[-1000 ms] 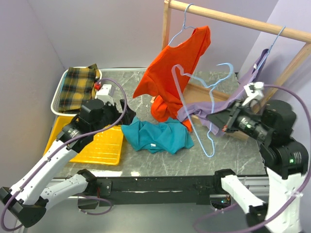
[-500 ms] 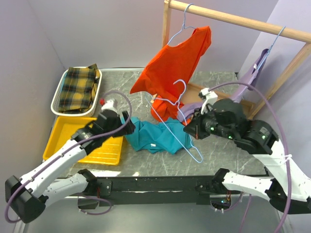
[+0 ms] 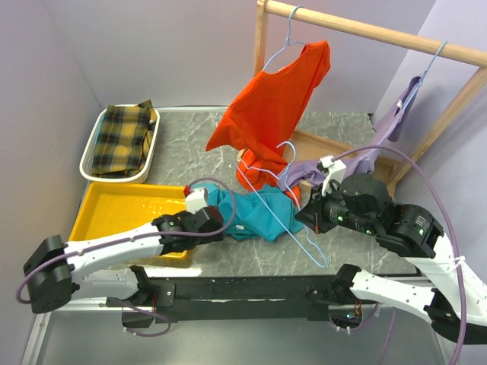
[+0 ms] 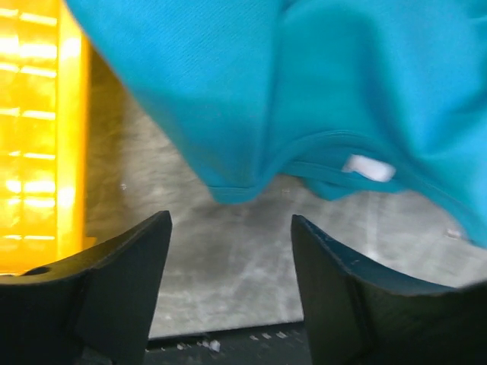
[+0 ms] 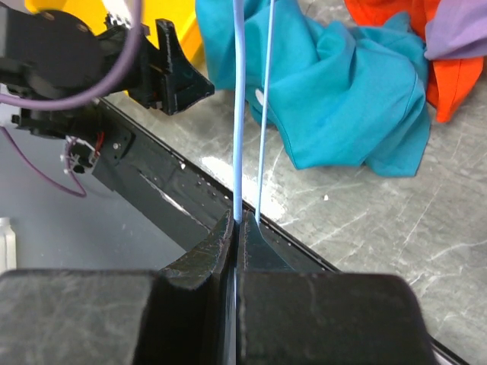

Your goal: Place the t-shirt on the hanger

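T-shirt (image 3: 255, 215): on table (image 3: 358, 236), centre. Tray (image 3: 129, 214): left of it. Basket (image 3: 87, 156): behind tray. Hanger (image 5: 238, 114): over T-shirt. Rack (image 3: 365, 30): behind.

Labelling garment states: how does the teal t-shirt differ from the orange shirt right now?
The teal t-shirt lies crumpled on the table; the orange shirt hangs from the wooden rail. The orange shirt is on a wire hanger; the teal t-shirt is on none, the pale-blue hanger being clamped in the right gripper. Shared: both are plain single-colour cloth shirts.
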Controlling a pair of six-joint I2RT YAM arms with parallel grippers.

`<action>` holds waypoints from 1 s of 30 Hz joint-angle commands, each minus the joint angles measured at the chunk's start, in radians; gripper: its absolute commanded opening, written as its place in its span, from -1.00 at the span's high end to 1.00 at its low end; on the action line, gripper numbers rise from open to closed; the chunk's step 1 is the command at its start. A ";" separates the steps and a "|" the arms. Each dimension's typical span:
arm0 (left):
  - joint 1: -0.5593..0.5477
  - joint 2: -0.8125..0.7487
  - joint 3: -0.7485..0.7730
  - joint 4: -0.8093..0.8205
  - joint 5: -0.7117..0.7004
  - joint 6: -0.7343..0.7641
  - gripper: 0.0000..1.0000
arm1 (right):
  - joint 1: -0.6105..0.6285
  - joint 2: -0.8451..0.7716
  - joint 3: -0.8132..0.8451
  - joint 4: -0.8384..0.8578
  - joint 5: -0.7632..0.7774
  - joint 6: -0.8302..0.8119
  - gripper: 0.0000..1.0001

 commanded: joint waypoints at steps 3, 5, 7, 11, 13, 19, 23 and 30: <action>-0.034 0.088 -0.035 0.042 -0.118 -0.102 -0.27 | 0.020 -0.005 -0.017 0.029 0.005 -0.008 1.00; -0.040 0.097 -0.045 0.051 -0.156 -0.114 -0.23 | 0.023 -0.005 -0.028 0.034 0.003 -0.007 1.00; -0.038 0.103 -0.051 0.059 -0.204 -0.125 -0.19 | 0.026 -0.004 -0.038 0.035 0.003 -0.007 1.00; -0.040 0.134 -0.072 0.111 -0.247 -0.100 -0.07 | 0.032 -0.004 -0.046 0.036 0.002 -0.005 1.00; -0.040 0.140 -0.083 0.167 -0.238 -0.076 -0.04 | 0.034 -0.007 -0.043 0.031 -0.001 -0.007 1.00; -0.054 0.143 -0.126 0.241 -0.172 -0.011 -0.12 | 0.032 -0.016 -0.041 0.009 -0.004 -0.010 1.00; -0.069 0.082 -0.166 0.246 -0.144 -0.013 -0.24 | 0.035 -0.024 -0.055 0.009 -0.001 -0.008 1.00; -0.071 0.095 -0.203 0.327 -0.153 -0.007 -0.22 | 0.034 -0.024 -0.071 0.019 0.000 -0.005 1.00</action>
